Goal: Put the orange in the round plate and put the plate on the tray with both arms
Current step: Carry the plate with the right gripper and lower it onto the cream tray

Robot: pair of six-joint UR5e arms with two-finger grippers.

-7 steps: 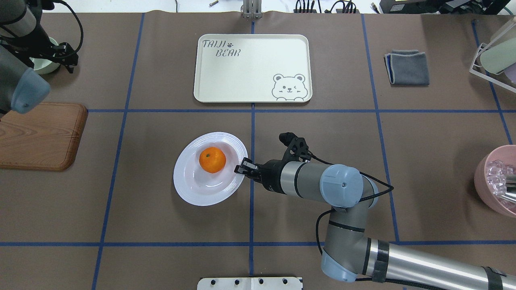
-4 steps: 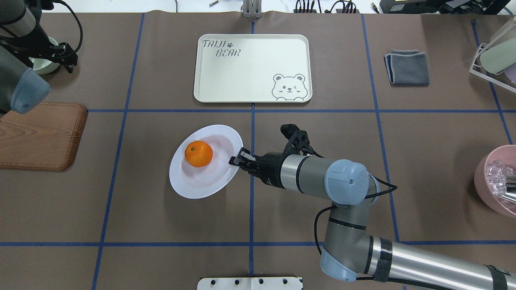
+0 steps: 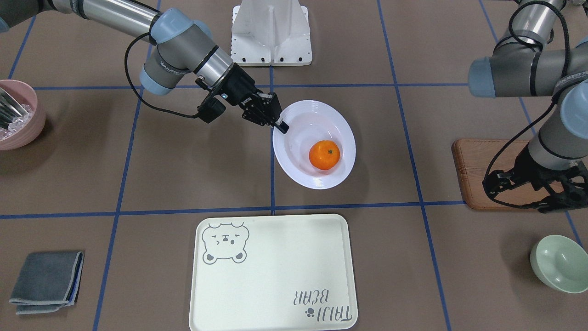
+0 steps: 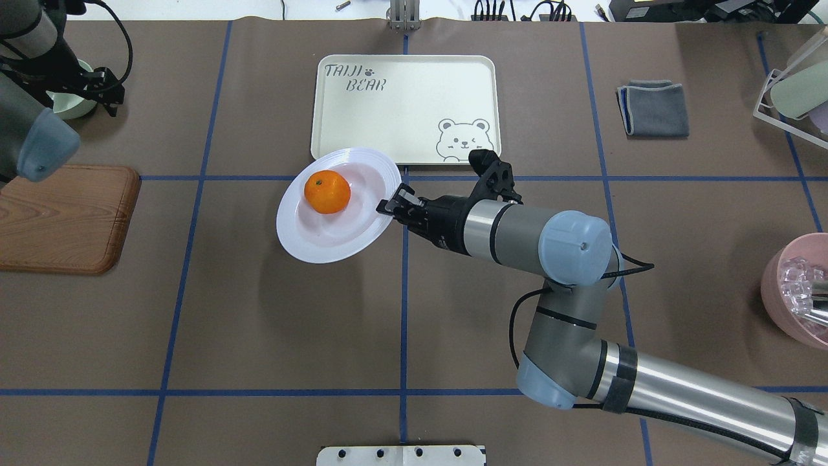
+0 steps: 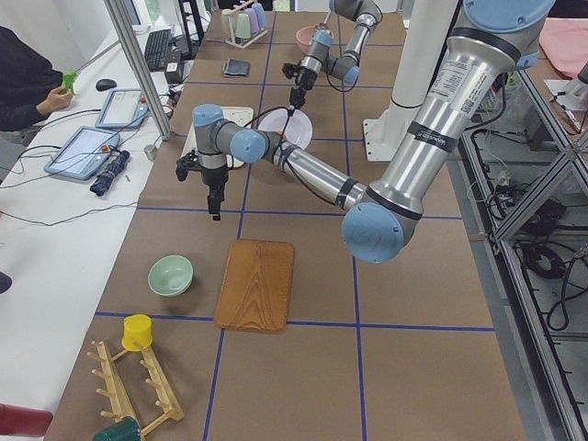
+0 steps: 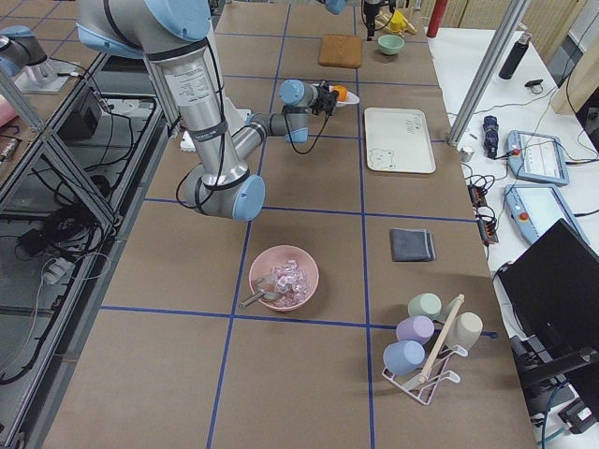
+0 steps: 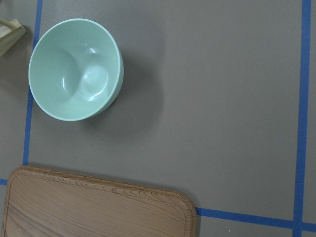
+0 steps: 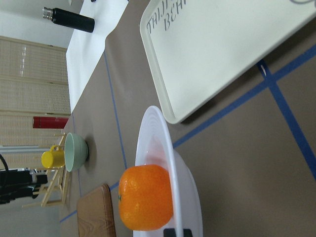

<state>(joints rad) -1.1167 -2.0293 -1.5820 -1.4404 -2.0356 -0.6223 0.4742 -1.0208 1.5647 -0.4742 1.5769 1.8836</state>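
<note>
At three o'clock on the plate, the right tool gripped its rim; the orange sat inside. Whether the left tool was clenched could not be told.

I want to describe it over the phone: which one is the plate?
Find the big cream tray with the bear drawing. Beside its corner, the right arm's fingers hold a glossy white plate by the rim. Unlike the green bowl and pink bowl, it carries an orange.
</note>
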